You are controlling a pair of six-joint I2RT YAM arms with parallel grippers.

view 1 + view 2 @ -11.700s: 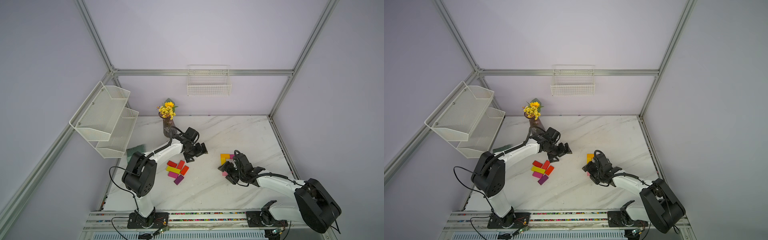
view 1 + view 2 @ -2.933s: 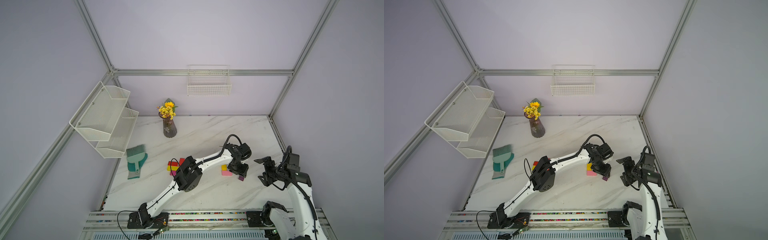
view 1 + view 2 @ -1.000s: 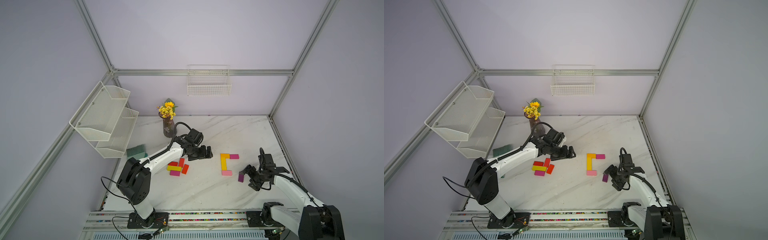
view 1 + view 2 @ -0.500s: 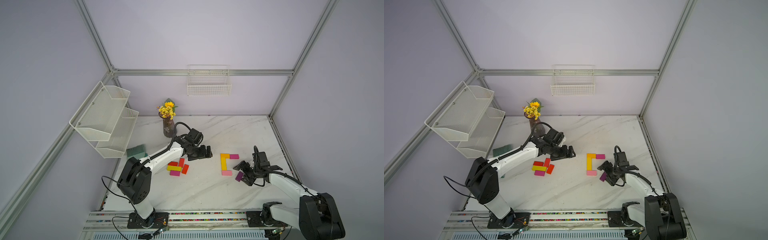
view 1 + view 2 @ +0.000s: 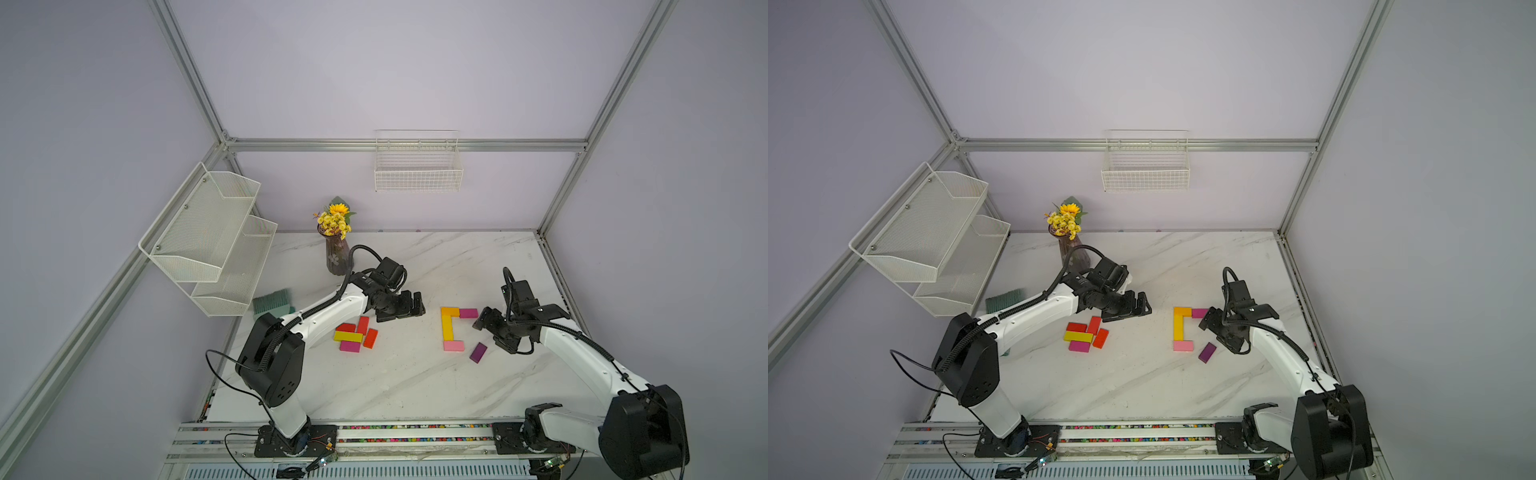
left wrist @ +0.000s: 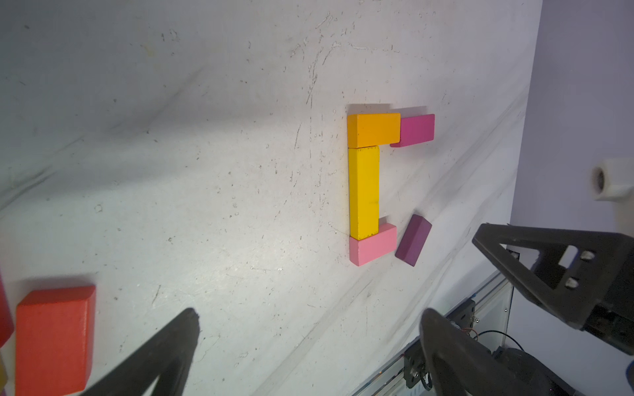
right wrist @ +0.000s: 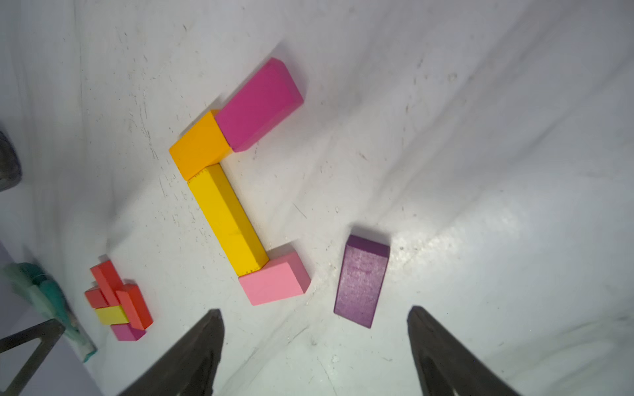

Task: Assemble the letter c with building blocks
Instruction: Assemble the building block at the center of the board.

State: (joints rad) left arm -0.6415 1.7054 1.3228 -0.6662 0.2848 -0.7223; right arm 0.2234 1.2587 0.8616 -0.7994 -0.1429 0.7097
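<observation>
Four blocks form a partial C; one purple block lies just beside; five sit in a cluster. Left pincer and right pincer gape, empty.

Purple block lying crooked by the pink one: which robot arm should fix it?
Right, probably: the open right end effector hovers beside the small flat purple wooden block, lying slanted near the light pink block. The open left end effector is farther off, by the red-and-yellow block pile.

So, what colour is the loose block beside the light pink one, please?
Purple block, clearest in the right wrist view.
</observation>
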